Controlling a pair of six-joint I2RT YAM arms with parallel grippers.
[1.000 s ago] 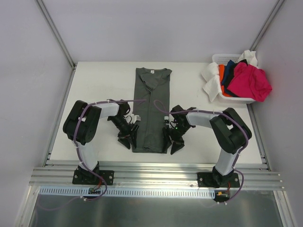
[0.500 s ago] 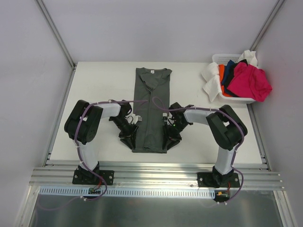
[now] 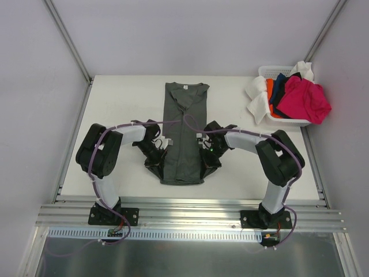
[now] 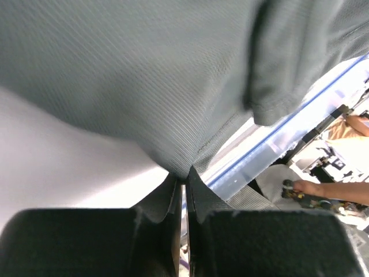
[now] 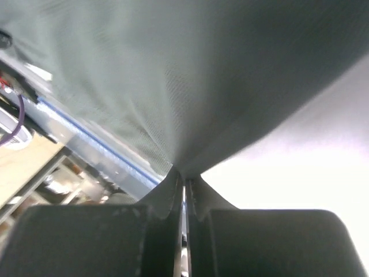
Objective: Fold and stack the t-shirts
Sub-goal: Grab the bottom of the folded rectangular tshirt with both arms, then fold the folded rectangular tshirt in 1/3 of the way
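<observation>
A dark charcoal grey t-shirt (image 3: 183,127) lies on the white table as a long narrow strip, collar at the far end. My left gripper (image 3: 158,168) sits at the strip's near left corner, shut on the hem. In the left wrist view the cloth (image 4: 144,75) rises in a pinched peak from the closed gripper (image 4: 184,183). My right gripper (image 3: 206,168) is at the near right corner, likewise shut on the hem. The right wrist view shows the cloth (image 5: 219,69) drawn into the closed gripper (image 5: 184,183). More t-shirts fill the basket: magenta-pink (image 3: 302,98), navy (image 3: 281,83), orange (image 3: 269,86), white (image 3: 256,98).
The white plastic basket (image 3: 271,70) stands at the back right corner, with shirts hanging over its rim. Grey walls and metal posts enclose the table on three sides. An aluminium rail (image 3: 184,210) runs along the near edge.
Both grippers closed on the hem at the shirt's near corners. The near end of the strip is about as wide as before.
</observation>
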